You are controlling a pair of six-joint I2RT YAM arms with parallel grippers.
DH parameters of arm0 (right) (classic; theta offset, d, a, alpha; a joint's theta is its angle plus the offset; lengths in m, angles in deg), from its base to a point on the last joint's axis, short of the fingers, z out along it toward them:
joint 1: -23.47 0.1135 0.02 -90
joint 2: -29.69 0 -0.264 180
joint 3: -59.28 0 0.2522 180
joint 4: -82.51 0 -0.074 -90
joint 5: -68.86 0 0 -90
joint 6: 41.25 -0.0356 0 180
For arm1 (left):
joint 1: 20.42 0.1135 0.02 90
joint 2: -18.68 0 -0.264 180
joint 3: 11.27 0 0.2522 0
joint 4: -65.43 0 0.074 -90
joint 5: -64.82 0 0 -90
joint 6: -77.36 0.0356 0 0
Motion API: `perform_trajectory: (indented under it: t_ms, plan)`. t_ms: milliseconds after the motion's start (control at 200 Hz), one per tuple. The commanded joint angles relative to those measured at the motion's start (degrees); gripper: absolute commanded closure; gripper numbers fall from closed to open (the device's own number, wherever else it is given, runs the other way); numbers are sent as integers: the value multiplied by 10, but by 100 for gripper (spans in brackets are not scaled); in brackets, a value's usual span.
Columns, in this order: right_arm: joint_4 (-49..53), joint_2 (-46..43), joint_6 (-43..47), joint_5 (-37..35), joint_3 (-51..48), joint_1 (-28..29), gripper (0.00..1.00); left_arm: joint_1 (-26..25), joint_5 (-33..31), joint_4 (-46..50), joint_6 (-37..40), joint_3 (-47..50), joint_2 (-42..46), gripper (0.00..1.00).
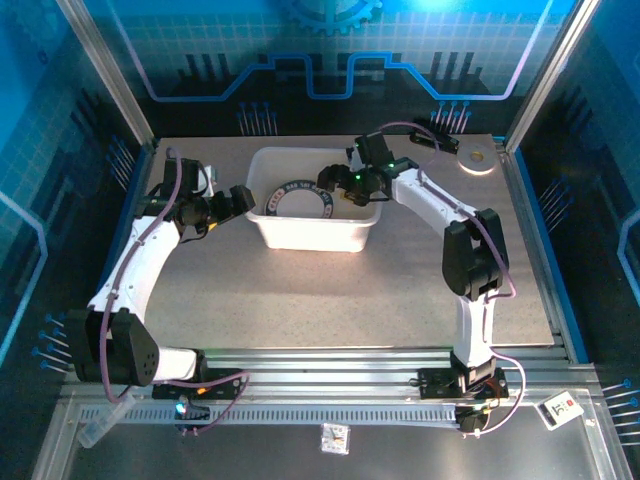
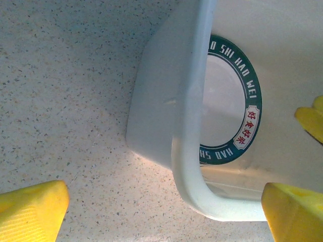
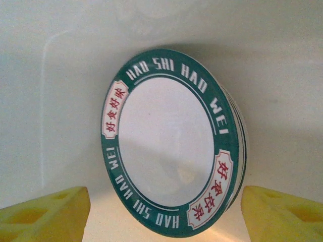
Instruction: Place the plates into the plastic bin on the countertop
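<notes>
**Item 1. Countertop** (image 1: 300, 290): beige and speckled, with a metal frame and blue walls around it.

**Item 2. Bin** (image 1: 318, 236): a white tub with a rolled rim. It stands on the countertop toward 12 o'clock from the table's middle. The left wrist view shows one rounded corner (image 2: 192, 166) from close by.

**Item 3. Plates** (image 1: 300, 203): these lie flat on the bin floor, in its 9 o'clock half. The top plate (image 3: 166, 141) is white with a dark green rim lettered HAO SHI HAO WEI, and two white panels on the rim carry red characters. At its 3 o'clock edge more rims show beneath it (a stack, number not readable). The left wrist view shows part of the same green rim (image 2: 250, 108) past the bin wall.

**Item 4. Left gripper** (image 1: 247, 197): sits outside the bin, just beside its 9 o'clock wall. The jaws are spread wide and hold nothing. Its yellow fingers (image 2: 30, 209) frame the bin corner, but contact cannot be judged.

**Item 5. Right gripper** (image 1: 335, 181): reaches into the bin from 3 o'clock, over the plates. Its yellow fingers (image 3: 45, 214) stand well apart on either side of the top plate's near edge. They are clear of the plate and grip nothing.

**Item 6. Disc** (image 1: 477, 160): small and pale, on the countertop at 2 o'clock from the bin, well apart from it.
</notes>
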Motion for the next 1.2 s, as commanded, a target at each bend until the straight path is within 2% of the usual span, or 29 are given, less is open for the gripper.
perform_trajectory:
  t_ms: [0,105,240,300,330,350,450,580,675,815,946,991,1086,1151,1196]
  plan:
    - [20,-69,54,-26,36,6,20,6,-10,6,17,-17,19,1]
    - [-19,-146,69,-69,-7,-3,17,17,-47,-10,37,-12,55,1]
    - [-9,-251,106,-114,-60,-42,14,50,-49,-41,52,17,90,1]
    - [9,-298,138,-146,-93,-64,10,56,-63,-55,62,31,92,1]
    - [13,-326,151,-170,-118,-76,4,57,-76,-68,64,43,95,1]
    - [15,-347,157,-191,-139,-83,0,58,-84,-80,65,55,97,1]
    - [-25,-462,190,-272,-280,-116,0,59,-124,-154,75,124,112,1]
    - [-158,-595,275,-339,-522,-147,0,59,-177,-269,88,226,114,1]
    - [-245,-644,287,-380,-661,-167,0,57,-217,-371,104,303,114,1]
    - [-405,-627,318,-380,-789,-185,0,51,-227,-545,159,409,108,1]
    - [-590,-541,328,-378,-841,-200,0,47,-229,-659,155,455,83,1]
    - [-615,-519,326,-345,-837,-212,0,41,-228,-691,160,462,70,1]
    - [-756,-434,322,-286,-843,-227,0,19,-239,-776,182,476,31,1]
    - [-651,-422,339,-258,-782,-228,0,4,-247,-808,189,475,5,1]
    - [-682,-398,364,-248,-778,-227,0,-3,-246,-842,195,477,-17,1]
